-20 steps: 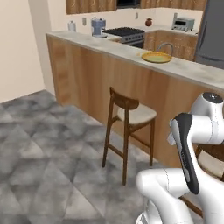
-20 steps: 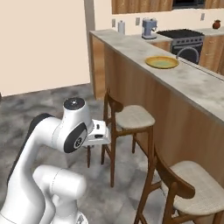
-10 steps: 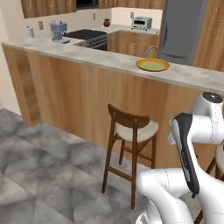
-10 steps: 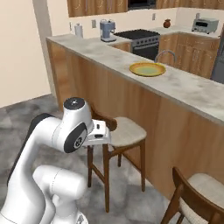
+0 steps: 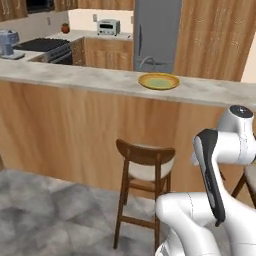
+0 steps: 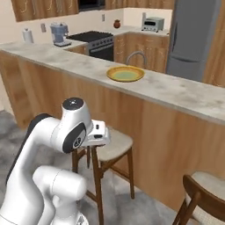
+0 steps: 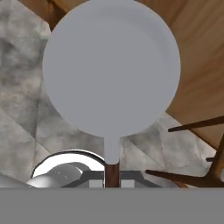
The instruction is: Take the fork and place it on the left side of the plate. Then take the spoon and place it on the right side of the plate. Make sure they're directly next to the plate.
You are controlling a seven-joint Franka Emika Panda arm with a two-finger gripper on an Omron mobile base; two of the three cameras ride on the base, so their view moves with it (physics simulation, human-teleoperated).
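The yellow plate [image 5: 158, 81] sits up on the stone counter [image 5: 75, 76], just in front of the faucet [image 6: 136, 56]. The gripper [image 7: 112, 173] is well below it, down by the wooden stool [image 5: 145, 170], jaws pinched onto a spoon [image 7: 111, 70] whose grey bowl looms before the hand camera.

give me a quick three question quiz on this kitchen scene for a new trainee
1. True or false: the plate lies on the floor.
2. What stands below the counter, right in front of the arm?
A. a stool
B. a bin
C. a ladder
3. Fill in: the toaster sits on the back counter, left of the grey ____.

Key:
1. False; it lies on the counter.
2. A, the stool.
3. fridge.
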